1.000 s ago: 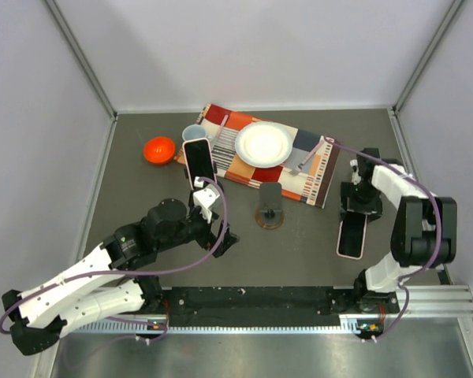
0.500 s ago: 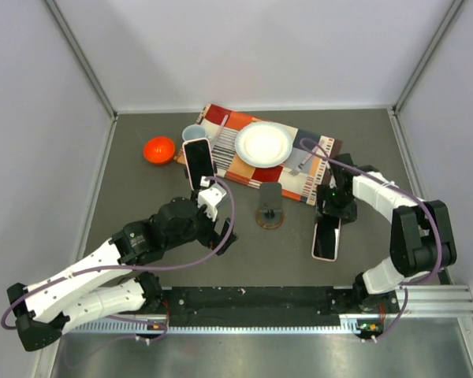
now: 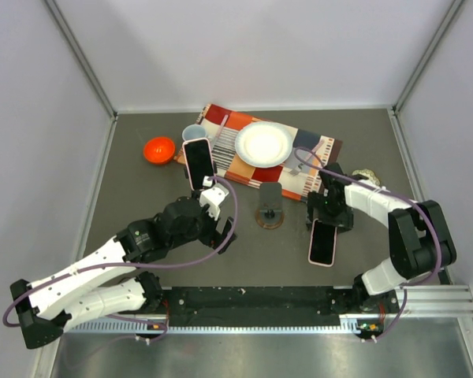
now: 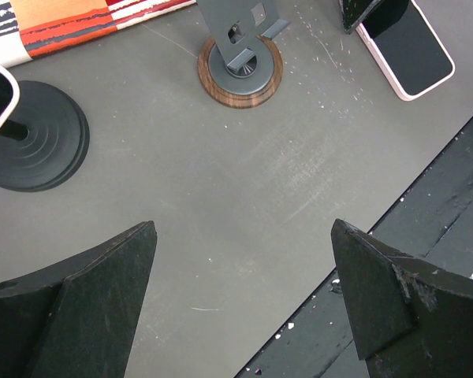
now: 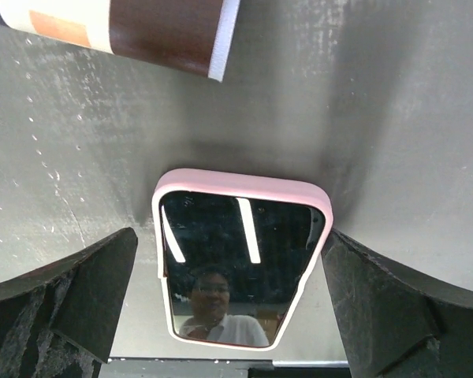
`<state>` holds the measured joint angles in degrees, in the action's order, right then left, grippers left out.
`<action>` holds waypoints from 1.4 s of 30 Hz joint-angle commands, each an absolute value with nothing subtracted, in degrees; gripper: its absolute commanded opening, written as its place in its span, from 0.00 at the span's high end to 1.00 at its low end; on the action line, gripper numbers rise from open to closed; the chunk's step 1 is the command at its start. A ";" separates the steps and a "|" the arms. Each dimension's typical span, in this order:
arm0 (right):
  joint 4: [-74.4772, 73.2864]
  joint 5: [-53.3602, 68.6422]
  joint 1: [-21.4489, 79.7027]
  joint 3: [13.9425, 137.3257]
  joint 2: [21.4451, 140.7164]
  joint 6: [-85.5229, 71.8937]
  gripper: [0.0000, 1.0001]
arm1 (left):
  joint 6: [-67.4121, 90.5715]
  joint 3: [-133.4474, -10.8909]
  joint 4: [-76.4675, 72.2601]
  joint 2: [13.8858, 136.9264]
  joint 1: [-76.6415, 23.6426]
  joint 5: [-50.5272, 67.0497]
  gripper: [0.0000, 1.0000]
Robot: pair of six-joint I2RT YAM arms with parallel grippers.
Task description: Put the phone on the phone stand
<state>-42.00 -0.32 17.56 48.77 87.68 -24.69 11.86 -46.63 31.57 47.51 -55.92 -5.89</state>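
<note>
A phone in a pink case [image 3: 322, 243] lies screen up, right of the empty phone stand [image 3: 270, 208] with its round wooden base. My right gripper [image 3: 329, 214] is at the phone's far end. In the right wrist view the fingers [image 5: 79, 291] sit on both sides of the phone [image 5: 240, 268], and my right gripper [image 5: 229, 236] is open. My left gripper [image 3: 223, 234] is open and empty over bare table, left of the stand. The left wrist view shows the stand [image 4: 240, 63], the phone [image 4: 410, 51] and my left gripper [image 4: 243, 228].
A second pink phone [image 3: 199, 163] stands on a black round-based stand [image 4: 33, 135]. A patterned cloth [image 3: 315, 173] at the back holds a white plate [image 3: 264, 143]. An orange bowl [image 3: 159, 150] and a blue cup [image 3: 193, 132] are back left. The black front rail [image 4: 441, 236] is near.
My right gripper has moved left toward the wooden-based stand, and the pink phone has moved with it. My left arm has shifted slightly to the right.
</note>
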 commanded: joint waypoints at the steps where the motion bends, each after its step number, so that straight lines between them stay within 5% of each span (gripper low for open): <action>1: -42.01 -2.02 18.46 46.06 85.52 -28.30 0.01 | 11.60 -46.67 30.59 47.46 -55.81 -6.68 0.03; 28: -46.58 -4.48 26.45 38.59 82.63 -41.83 0.05 | 10.81 -47.02 30.32 48.42 -55.81 -3.87 0.03; 42: -44.48 -5.80 26.98 34.89 77.16 -42.80 0.36 | 10.81 -46.93 30.32 48.78 -55.90 -4.75 0.03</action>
